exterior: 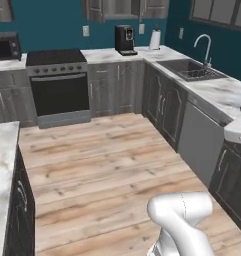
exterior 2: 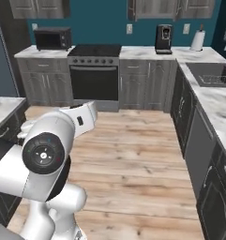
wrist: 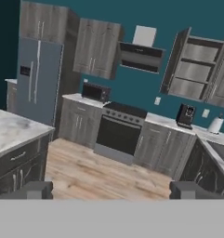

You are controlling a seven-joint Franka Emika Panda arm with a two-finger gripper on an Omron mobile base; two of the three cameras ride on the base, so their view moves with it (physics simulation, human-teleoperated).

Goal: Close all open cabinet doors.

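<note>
So the wall cabinet (wrist: pixel 195 69) to the right of the range hood (wrist: pixel 140 55) is the one standing open: its left cabinet door (wrist: pixel 174 60) is swung out edge-on toward the room, and you can see straight onto three bare grey shelves with nothing I can make out on them. A second door at its right edge looks swung out too, though it's cut off by the frame so I can't be sure. The other upper cabinet doors (wrist: pixel 95 48) left of the hood sit flush and shut, same for the pair above the fridge (wrist: pixel 36 79). In the hand view the gripper (wrist: pixel 111 189) has its jaws spread wide, one dark tip at each lower corner, nothing between them, well apart from any cabinet. Below the open cabinet the counter (wrist: pixel 165 122) carries a black coffee machine (wrist: pixel 185 115) and a paper towel roll (wrist: pixel 216 124); the microwave (wrist: pixel 95 91) sits left of the stove (wrist: pixel 120 130). The sink basin (exterior: pixel 190 69) on the right-hand run looks bare apart from its rack, faucet (exterior: pixel 205 47) behind it. Open room is generous: a wide stretch of wood floor (exterior: pixel 107 165) lies between the island edge (exterior: pixel 4 165) on the left and the right cabinet run (exterior: pixel 202 135), and the arm (exterior 2: pixel 53 145) stands near the island end of it.
</note>
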